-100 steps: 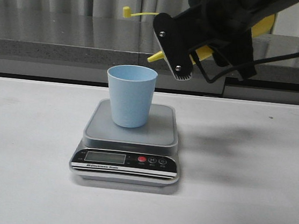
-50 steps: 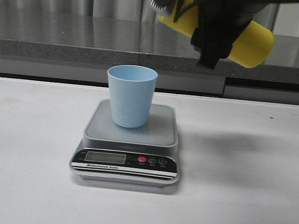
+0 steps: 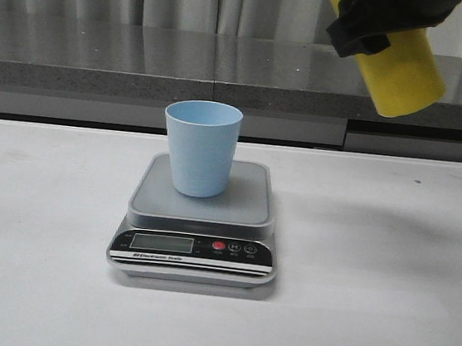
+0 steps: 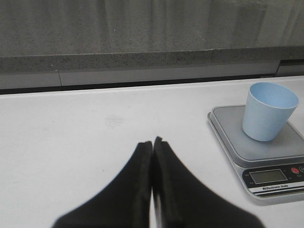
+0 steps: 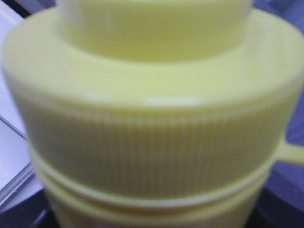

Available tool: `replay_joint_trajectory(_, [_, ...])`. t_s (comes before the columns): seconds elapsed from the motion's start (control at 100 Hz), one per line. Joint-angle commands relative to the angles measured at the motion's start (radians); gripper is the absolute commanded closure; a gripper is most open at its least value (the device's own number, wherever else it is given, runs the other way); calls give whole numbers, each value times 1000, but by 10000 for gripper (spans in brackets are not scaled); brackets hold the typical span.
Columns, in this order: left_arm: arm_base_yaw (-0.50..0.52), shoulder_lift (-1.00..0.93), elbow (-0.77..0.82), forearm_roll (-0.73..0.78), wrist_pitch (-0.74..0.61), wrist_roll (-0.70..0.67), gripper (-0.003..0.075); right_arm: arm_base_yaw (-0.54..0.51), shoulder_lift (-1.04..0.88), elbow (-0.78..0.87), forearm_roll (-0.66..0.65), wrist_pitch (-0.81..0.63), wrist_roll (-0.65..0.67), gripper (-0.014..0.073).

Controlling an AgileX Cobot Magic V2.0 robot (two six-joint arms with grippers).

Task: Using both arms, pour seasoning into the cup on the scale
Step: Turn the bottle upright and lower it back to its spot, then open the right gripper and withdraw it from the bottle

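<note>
The pale blue cup [image 3: 200,147] stands upright on the platform of the silver-grey scale [image 3: 248,207] at the table's middle. My right gripper [image 3: 374,18] is high at the upper right, shut on the yellow seasoning bottle [image 3: 403,71], whose base points down and right, well above and to the right of the cup. The nozzle is out of the front view. In the right wrist view the ribbed yellow cap [image 5: 152,142] fills the picture between the dark fingertips at the bottom corners. My left gripper [image 4: 152,142] is shut and empty over the table, left of the scale [image 4: 228,128] and cup [image 4: 268,111].
The white table [image 3: 365,314] spreads around the scale. A grey stone ledge [image 3: 101,66] runs along the back edge, with pale curtains behind it.
My right gripper has swung the bottle from tilted with its nozzle near the cup's rim to up and right, and its base now hangs lowest. The cup and scale have not moved.
</note>
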Motion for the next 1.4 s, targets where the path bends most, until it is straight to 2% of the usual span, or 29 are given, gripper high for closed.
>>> replay_joint_trajectory(0.0, [-1, 9, -25, -17, -73, -10, 741, -44, -54, -1, 97, -120, -83, 653])
replay_joint_trajectory(0.31, [-1, 9, -25, -17, -73, -10, 741, -187, -62, 191, 557, -492, -421, 653])
replay_joint_trajectory(0.54, [-1, 9, -25, -17, -73, -10, 741, -253, -39, 349, 776, -759, -531, 653])
replay_joint_trajectory(0.71, [-1, 9, -25, -17, -73, -10, 741, -275, 38, 398, 804, -908, -530, 653])
replay_joint_trajectory(0.96, [-1, 9, -25, -17, -73, -10, 741, -273, 169, 398, 808, -1044, -516, 653])
replay_joint_trajectory(1.28, [-1, 9, -25, -17, -73, -10, 741, -273, 259, 398, 808, -1143, -483, 653])
replay_joint_trajectory(1.39, [-1, 9, -25, -17, -73, -10, 741, -273, 274, 398, 808, -1145, -470, 628])
